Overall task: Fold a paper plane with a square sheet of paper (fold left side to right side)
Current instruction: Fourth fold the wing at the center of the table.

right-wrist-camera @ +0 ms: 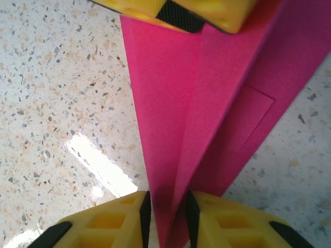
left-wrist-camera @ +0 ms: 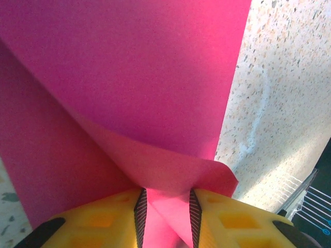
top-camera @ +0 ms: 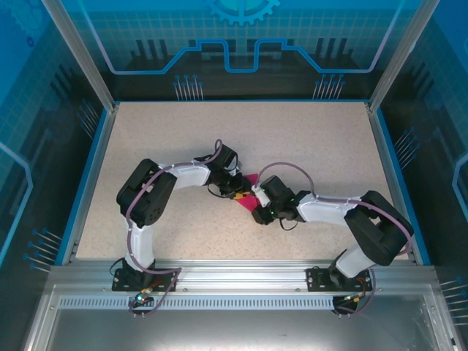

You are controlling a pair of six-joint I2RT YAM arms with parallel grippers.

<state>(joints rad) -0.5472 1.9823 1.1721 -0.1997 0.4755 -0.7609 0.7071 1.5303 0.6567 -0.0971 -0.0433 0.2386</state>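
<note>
The magenta-pink paper (top-camera: 251,180) lies mid-table between both grippers, mostly covered by them from above. In the right wrist view the paper (right-wrist-camera: 207,103) is a narrow, creased, pointed shape flat on the table. Its tip runs between the jaws of my right gripper (right-wrist-camera: 168,204), which stand open with a gap on each side. In the left wrist view a curled flap of the paper (left-wrist-camera: 155,103) rises off the table and passes into my left gripper (left-wrist-camera: 166,201). Its pads stand apart, with the flap loose across the gap. From above, the left gripper (top-camera: 239,191) and right gripper (top-camera: 256,202) nearly meet.
The speckled beige tabletop (top-camera: 307,139) has blue rims and dark, blue-patterned walls on three sides. An aluminium rail (top-camera: 234,274) carries both arm bases along the near edge. The yellow fingers (right-wrist-camera: 222,13) of my left gripper are at the left side of the paper.
</note>
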